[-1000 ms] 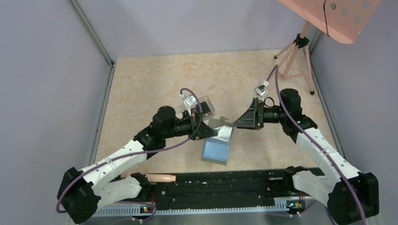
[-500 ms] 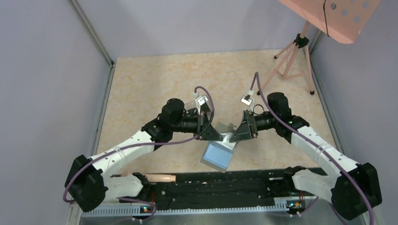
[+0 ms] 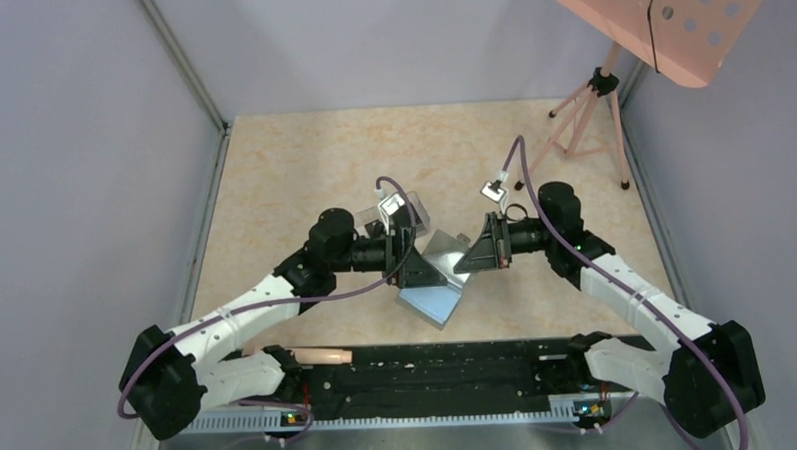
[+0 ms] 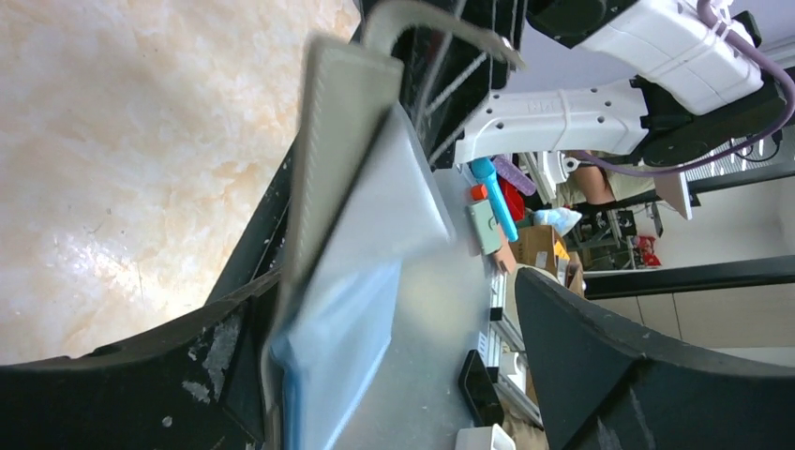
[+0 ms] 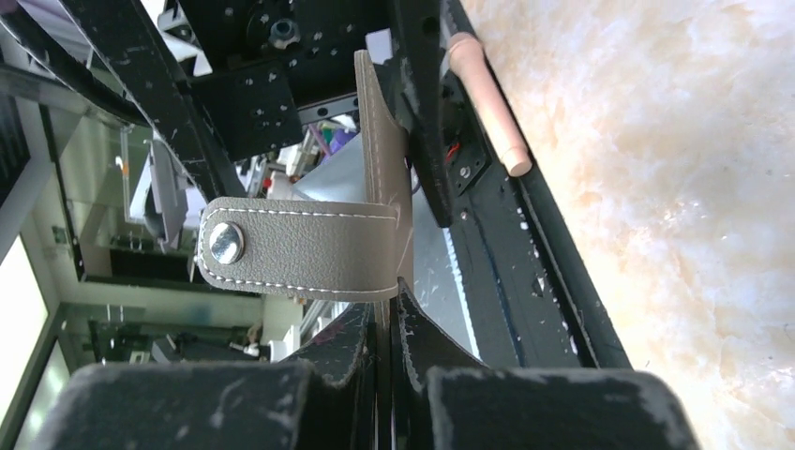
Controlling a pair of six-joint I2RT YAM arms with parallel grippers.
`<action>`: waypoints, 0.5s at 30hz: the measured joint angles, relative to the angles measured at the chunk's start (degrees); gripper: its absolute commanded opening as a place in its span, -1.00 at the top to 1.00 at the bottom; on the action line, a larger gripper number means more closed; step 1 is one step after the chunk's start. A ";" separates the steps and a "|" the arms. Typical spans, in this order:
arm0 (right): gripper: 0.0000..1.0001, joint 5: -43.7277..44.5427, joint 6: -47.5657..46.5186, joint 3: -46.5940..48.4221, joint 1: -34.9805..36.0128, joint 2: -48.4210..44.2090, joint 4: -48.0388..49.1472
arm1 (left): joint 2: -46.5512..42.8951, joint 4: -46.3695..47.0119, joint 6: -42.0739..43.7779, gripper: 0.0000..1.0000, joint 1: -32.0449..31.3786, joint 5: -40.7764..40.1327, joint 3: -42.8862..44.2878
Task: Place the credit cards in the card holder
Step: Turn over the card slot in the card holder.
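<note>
From above: card holder half open between the two arms, near the front of the table, blue-gray inside tilted up toward the camera; not clear whether its lower edge rests on the surface; left gripper just beside its left edge, right gripper at its upper right edge; clear plastic box just behind the left wrist, contents unreadable; no credit cards made out anywhere here.

From the left wrist: fingers spread wide, clasping nothing; gray cover of the card holder standing on edge close to one finger, blue-gray lining below it; touching that finger or not, impossible to say.

From the right wrist: fingertips pressed together, pinching the cover's edge; side tab with its metal snap folded across to the left; wooden peg lying at the table's near edge beyond.

Judged as the readying step: holder presented open in one grip, no card in hand yet. Next, probably: left gripper closes on the card holder as the right lets go; risk of the limp cover sagging or swinging from a single pinch.
</note>
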 measured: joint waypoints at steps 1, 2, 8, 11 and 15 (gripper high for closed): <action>1.00 0.55 1.33 -0.79 -0.26 -0.07 1.55 | -1.11 1.05 -0.79 -0.67 0.04 -0.17 -1.38; 1.00 0.94 2.82 -1.60 -0.52 -0.20 3.13 | -1.62 1.70 -1.25 -0.54 0.09 -0.24 -2.25; 1.00 1.70 10.93 -6.62 -2.10 -0.52 10.62 | -1.33 3.10 -3.34 0.96 0.28 -0.63 -5.33; 0.65 1.79 8.96 -5.90 -2.32 -0.50 8.44 | -0.76 2.93 -3.30 1.00 0.46 -0.35 -5.35; 0.08 2.05 3.08 -2.82 -2.34 -0.46 1.18 | 0.83 1.62 -2.25 1.00 0.37 0.94 -4.13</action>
